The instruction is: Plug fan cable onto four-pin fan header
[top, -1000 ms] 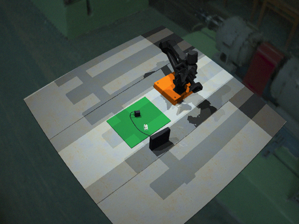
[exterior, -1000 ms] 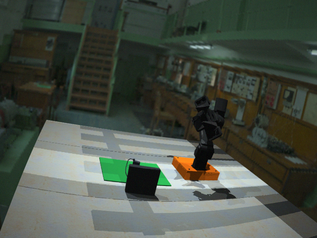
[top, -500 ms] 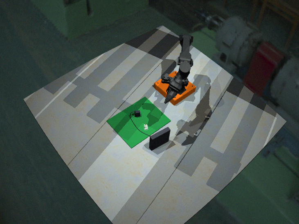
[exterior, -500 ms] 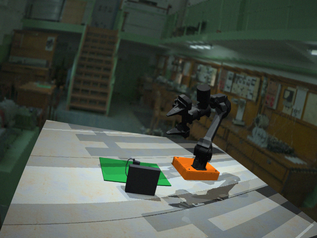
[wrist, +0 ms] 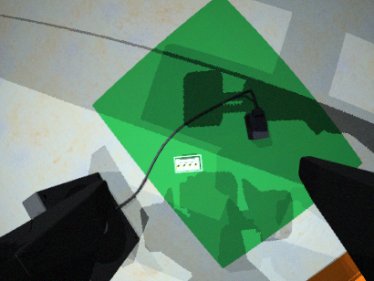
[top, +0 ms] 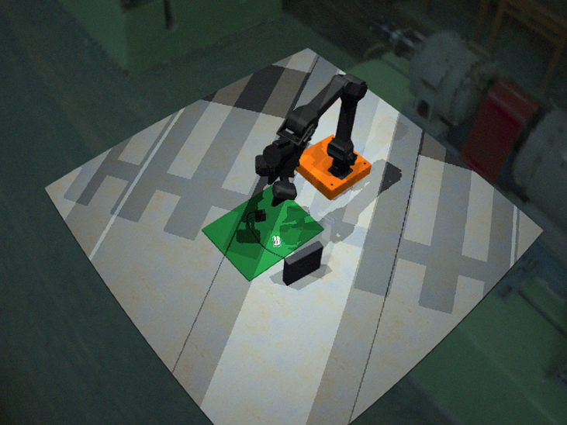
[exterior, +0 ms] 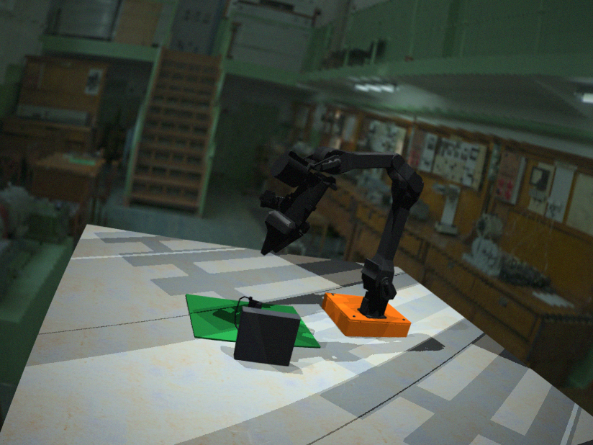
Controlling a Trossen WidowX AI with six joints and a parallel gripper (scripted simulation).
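One plug (wrist: 257, 124), one header (wrist: 186, 163), one board (wrist: 231, 45), one fan (exterior: 266, 335): that is my whole count. My pincer (exterior: 270, 245) hangs spread wide above the board's edge nearest my orange base (top: 356, 174), pinching nothing, well apart from everything below.

From my wrist the plug lies flat on the green board, its long axis running roughly up and down the view, cable (wrist: 160, 154) leaving its upper end and curving back past the white header to the fan. The header's long axis runs side to side; I can count its four pins. The fan stands off the middle of one of the board's edges, toward the desk's middle. My own fingers cut off the fan in the wrist view.
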